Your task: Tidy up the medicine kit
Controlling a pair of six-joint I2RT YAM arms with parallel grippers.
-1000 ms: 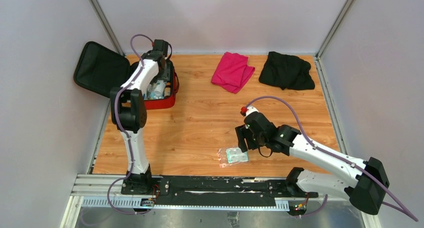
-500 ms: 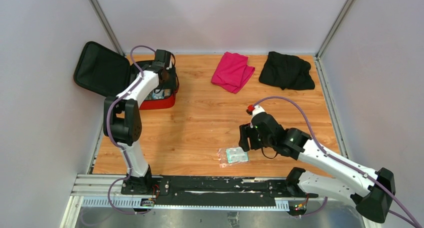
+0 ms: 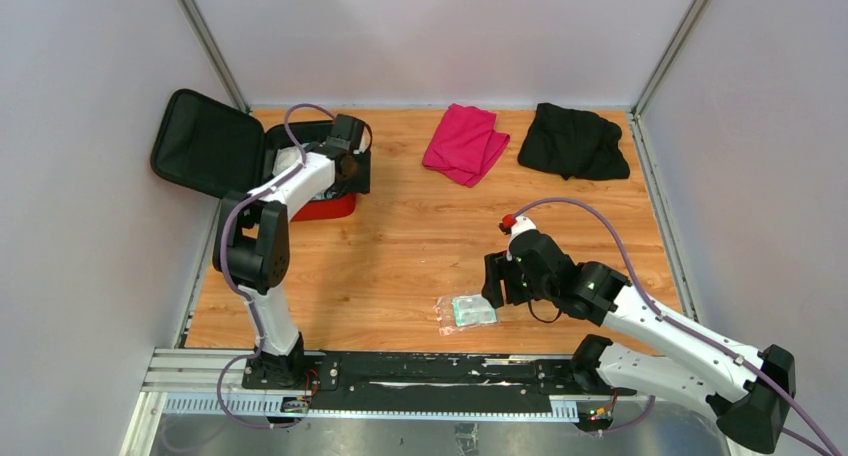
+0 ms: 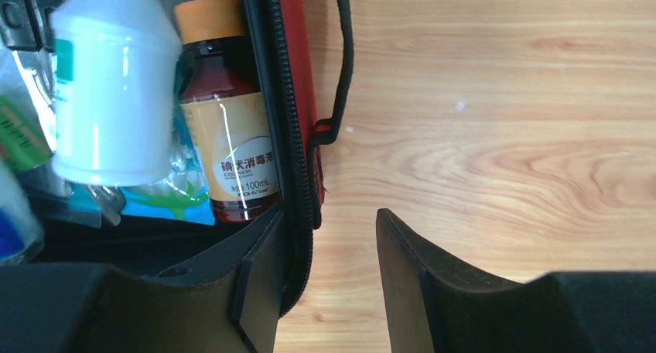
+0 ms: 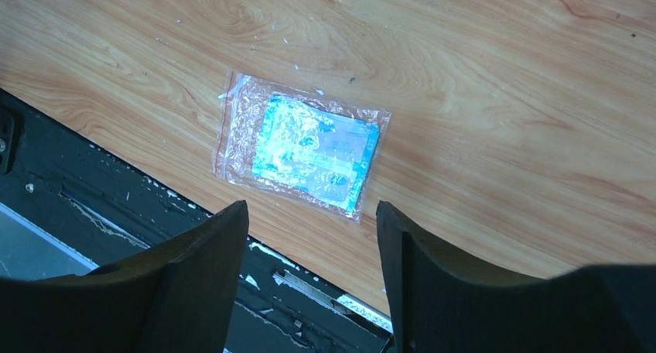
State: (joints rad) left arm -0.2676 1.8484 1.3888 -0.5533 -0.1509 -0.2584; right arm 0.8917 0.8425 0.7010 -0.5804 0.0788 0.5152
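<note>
The medicine kit (image 3: 328, 207) lies open at the back left, its black lid (image 3: 205, 142) leaning against the wall. My left gripper (image 3: 352, 164) straddles the kit's right wall (image 4: 298, 97). One finger is inside by the zip, and the other is outside over the wood with a gap to the wall. It is open and holds nothing. Inside the kit are a brown bottle (image 4: 232, 136) and a white bottle (image 4: 112, 90). My right gripper (image 5: 309, 214) hangs open just above a clear bag (image 5: 305, 148) with blue contents, which lies flat at the table's front edge (image 3: 466, 312).
A folded pink cloth (image 3: 465, 143) and a crumpled black cloth (image 3: 572, 141) lie along the back edge. The black mounting rail (image 5: 116, 206) runs just below the bag. Walls close in the table at the left, back and right.
My left gripper has moved right, from over the kit's inside to its right wall, and its jaws have narrowed. The right arm has shifted slightly right over the bag.
</note>
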